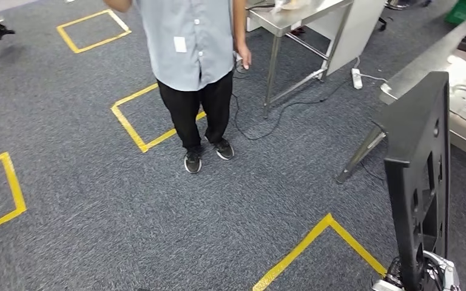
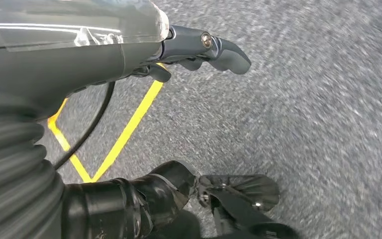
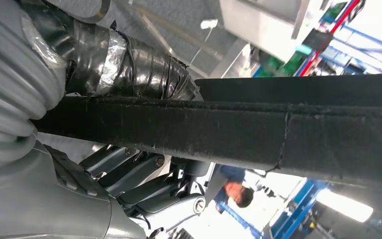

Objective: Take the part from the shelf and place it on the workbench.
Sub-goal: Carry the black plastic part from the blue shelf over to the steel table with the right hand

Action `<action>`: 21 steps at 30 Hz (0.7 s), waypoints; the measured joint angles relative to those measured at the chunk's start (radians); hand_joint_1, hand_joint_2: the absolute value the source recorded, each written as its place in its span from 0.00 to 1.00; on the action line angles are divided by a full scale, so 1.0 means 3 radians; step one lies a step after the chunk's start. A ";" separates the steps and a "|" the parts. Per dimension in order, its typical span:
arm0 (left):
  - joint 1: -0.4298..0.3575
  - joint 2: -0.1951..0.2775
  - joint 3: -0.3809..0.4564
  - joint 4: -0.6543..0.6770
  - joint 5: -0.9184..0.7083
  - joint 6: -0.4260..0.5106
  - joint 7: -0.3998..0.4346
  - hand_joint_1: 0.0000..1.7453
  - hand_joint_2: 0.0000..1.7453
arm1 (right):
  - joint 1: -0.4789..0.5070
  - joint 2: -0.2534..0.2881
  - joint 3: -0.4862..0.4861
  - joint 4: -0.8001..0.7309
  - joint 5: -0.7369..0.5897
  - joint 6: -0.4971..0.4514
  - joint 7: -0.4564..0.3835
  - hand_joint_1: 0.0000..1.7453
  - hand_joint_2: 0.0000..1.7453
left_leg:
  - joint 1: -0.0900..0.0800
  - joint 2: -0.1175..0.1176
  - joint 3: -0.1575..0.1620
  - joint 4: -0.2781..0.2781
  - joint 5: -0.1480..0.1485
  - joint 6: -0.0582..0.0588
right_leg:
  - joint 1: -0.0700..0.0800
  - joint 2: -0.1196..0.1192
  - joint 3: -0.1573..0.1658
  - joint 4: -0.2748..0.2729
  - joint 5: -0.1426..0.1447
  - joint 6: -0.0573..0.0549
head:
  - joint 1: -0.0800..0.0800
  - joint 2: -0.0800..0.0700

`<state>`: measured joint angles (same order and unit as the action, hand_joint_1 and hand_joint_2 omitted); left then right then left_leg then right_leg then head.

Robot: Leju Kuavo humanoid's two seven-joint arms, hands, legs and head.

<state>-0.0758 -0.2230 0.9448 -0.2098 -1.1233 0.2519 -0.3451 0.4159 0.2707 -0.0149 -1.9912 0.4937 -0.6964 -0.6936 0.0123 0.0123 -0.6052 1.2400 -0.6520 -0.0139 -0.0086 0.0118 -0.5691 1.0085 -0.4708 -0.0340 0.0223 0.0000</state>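
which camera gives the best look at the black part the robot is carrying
The head view: the black part stands upright above the right hand. The right wrist view shows just its edge, close up. The left wrist view faces carpet.

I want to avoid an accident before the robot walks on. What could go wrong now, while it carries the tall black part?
1. The person in the grey shirt stands ahead on the grey carpet; walking on could bring the tall black flat plastic part near them.
2. The part stands upright, gripped low by the right robot hand; it may tip or slip.
3. The black cable by the steel table's leg could catch a foot.
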 joint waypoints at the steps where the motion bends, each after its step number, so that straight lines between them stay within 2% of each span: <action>1: 0.0005 0.0000 0.0000 0.0000 0.0001 -0.0007 -0.0004 0.00 1.00 | 0.0001 0.0000 0.0000 0.0001 0.0001 0.0002 0.0000 1.00 1.00 | 0.0002 -0.0008 -0.0074 0.0140 -0.0023 -0.0007 | -0.0001 0.0045 0.0000 0.0005 0.0000 0.0000 | 0.0000 0.0000; 2: 0.0009 0.0001 0.0000 0.0000 0.0003 -0.0014 -0.0008 0.00 1.00 | 0.0002 -0.0001 0.0000 0.0001 0.0001 0.0003 0.0000 1.00 1.00 | 0.0004 -0.0011 -0.0095 0.0162 0.0022 -0.0012 | -0.0003 0.0093 0.0001 0.0012 -0.0001 0.0002 | 0.0000 0.0000; 3: 0.0011 0.0001 0.0000 0.0000 0.0004 -0.0019 -0.0010 0.00 1.00 | 0.0002 -0.0001 0.0000 0.0001 0.0000 0.0004 0.0000 1.00 1.00 | 0.0008 -0.0020 -0.0055 0.0048 0.0131 -0.0014 | -0.0006 0.0145 0.0002 0.0024 -0.0005 0.0007 | -0.0001 0.0000; 4: 0.0012 0.0001 0.0000 0.0000 0.0005 -0.0023 -0.0011 0.00 1.00 | 0.0002 -0.0001 0.0000 0.0001 0.0000 0.0005 0.0000 1.00 1.00 | 0.0016 -0.0059 0.0032 -0.0170 0.0272 -0.0014 | -0.0010 0.0193 0.0001 0.0040 -0.0011 0.0017 | -0.0001 0.0000; 6: 0.0016 0.0001 0.0002 0.0000 0.0006 -0.0029 -0.0012 0.00 1.00 | 0.0000 -0.0001 0.0000 0.0001 0.0000 0.0006 0.0000 1.00 1.00 | 0.0035 -0.0235 0.0188 -0.0573 0.0444 -0.0002 | -0.0010 0.0282 -0.0026 0.0087 -0.0028 0.0051 | 0.0000 0.0000; 7: 0.0017 0.0002 0.0003 0.0000 0.0006 -0.0031 -0.0013 0.00 1.00 | -0.0001 -0.0001 0.0000 0.0001 0.0000 0.0006 0.0000 1.00 1.00 | 0.0038 -0.0306 0.0221 -0.0672 0.0466 0.0010 | -0.0010 0.0319 -0.0049 0.0105 -0.0030 0.0074 | 0.0001 0.0000; 8: 0.0016 0.0002 0.0004 0.0000 0.0005 -0.0032 -0.0013 0.00 1.00 | 0.0000 -0.0002 0.0000 0.0001 0.0000 0.0005 0.0000 1.00 1.00 | 0.0036 -0.0337 0.0226 -0.0699 0.0456 0.0027 | -0.0013 0.0357 -0.0071 0.0114 -0.0024 0.0099 | 0.0001 0.0000; 10: 0.0007 0.0002 0.0005 0.0000 0.0005 -0.0033 -0.0015 0.00 1.00 | 0.0010 -0.0002 -0.0001 0.0001 0.0000 0.0003 0.0000 1.00 1.00 | 0.0033 -0.0258 0.0232 -0.0723 0.0475 0.0074 | -0.0025 0.0409 -0.0101 0.0115 -0.0007 0.0144 | 0.0001 0.0000; 11: 0.0005 0.0002 0.0005 0.0000 0.0005 -0.0033 -0.0015 0.00 1.00 | 0.0014 -0.0002 -0.0001 -0.0001 0.0000 0.0001 0.0000 1.00 1.00 | 0.0036 -0.0213 0.0240 -0.0741 0.0488 0.0100 | -0.0024 0.0362 -0.0122 0.0148 -0.0029 0.0160 | 0.0003 0.0000; 12: 0.0005 0.0001 0.0006 0.0000 0.0006 -0.0034 -0.0016 0.00 1.00 | 0.0014 -0.0002 -0.0001 -0.0002 0.0000 -0.0001 0.0000 1.00 1.00 | 0.0038 -0.0163 0.0244 -0.0760 0.0500 0.0124 | -0.0021 0.0276 -0.0168 0.0241 -0.0088 0.0173 | 0.0006 0.0000; 14: 0.0011 0.0000 0.0006 0.0000 0.0006 -0.0036 -0.0017 0.00 1.00 | 0.0006 -0.0003 -0.0001 -0.0005 0.0001 -0.0002 0.0000 1.00 1.00 | 0.0030 -0.0066 0.0247 -0.0775 0.0506 0.0151 | -0.0014 0.0066 -0.0340 0.0604 -0.0288 0.0194 | 0.0011 0.0000; 15: 0.0016 0.0000 0.0007 0.0000 0.0006 -0.0037 -0.0017 0.00 1.00 | 0.0005 -0.0003 -0.0001 -0.0005 0.0000 -0.0002 0.0000 1.00 1.00 | 0.0024 -0.0014 0.0245 -0.0773 0.0502 0.0157 | -0.0016 0.0017 -0.0438 0.0810 -0.0377 0.0203 | 0.0011 0.0000; 16: 0.0021 0.0000 0.0008 0.0000 0.0006 -0.0037 -0.0017 0.00 1.00 | 0.0007 -0.0003 -0.0002 -0.0005 0.0000 -0.0002 0.0000 1.00 1.00 | 0.0020 0.0037 0.0246 -0.0772 0.0497 0.0158 | -0.0018 -0.0006 -0.0499 0.0946 -0.0414 0.0207 | 0.0011 0.0000; 17: 0.0022 0.0000 0.0009 0.0000 0.0006 -0.0037 -0.0016 0.00 1.00 | 0.0010 -0.0003 -0.0002 -0.0004 0.0000 -0.0002 0.0000 1.00 1.00 | 0.0019 0.0085 0.0249 -0.0770 0.0491 0.0158 | -0.0018 -0.0019 -0.0507 0.0977 -0.0394 0.0208 | 0.0011 0.0000; 18: 0.0020 0.0000 0.0010 0.0000 0.0006 -0.0037 -0.0016 0.00 1.00 | 0.0012 -0.0003 -0.0003 -0.0004 0.0000 -0.0001 0.0000 1.00 1.00 | 0.0018 0.0130 0.0255 -0.0768 0.0484 0.0155 | -0.0017 -0.0033 -0.0446 0.0876 -0.0316 0.0203 | 0.0011 0.0000; 19: 0.0016 0.0000 0.0010 0.0000 0.0006 -0.0037 -0.0016 0.00 1.00 | 0.0013 -0.0003 -0.0003 -0.0005 0.0000 -0.0001 0.0000 1.00 1.00 | 0.0017 0.0169 0.0265 -0.0767 0.0475 0.0149 | -0.0012 -0.0071 -0.0327 0.0668 -0.0204 0.0191 | 0.0011 0.0000; 21: 0.0009 -0.0001 0.0012 0.0000 0.0006 -0.0037 -0.0017 0.00 1.00 | 0.0009 -0.0003 -0.0004 -0.0007 0.0000 0.0002 0.0000 1.00 1.00 | 0.0008 0.0233 0.0291 -0.0764 0.0454 0.0128 | 0.0021 -0.0232 -0.0094 0.0243 -0.0071 0.0147 | 0.0011 0.0000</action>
<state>-0.0732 -0.2234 0.9483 -0.2098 -1.1215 0.2407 -0.3502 0.4185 0.2697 -0.0160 -1.9932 0.4936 -0.6959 -0.6935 0.0145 0.0821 -0.5178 1.0109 -0.5158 0.0246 -0.0023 -0.0577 -0.5972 1.0815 -0.4921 0.0101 0.0256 0.0000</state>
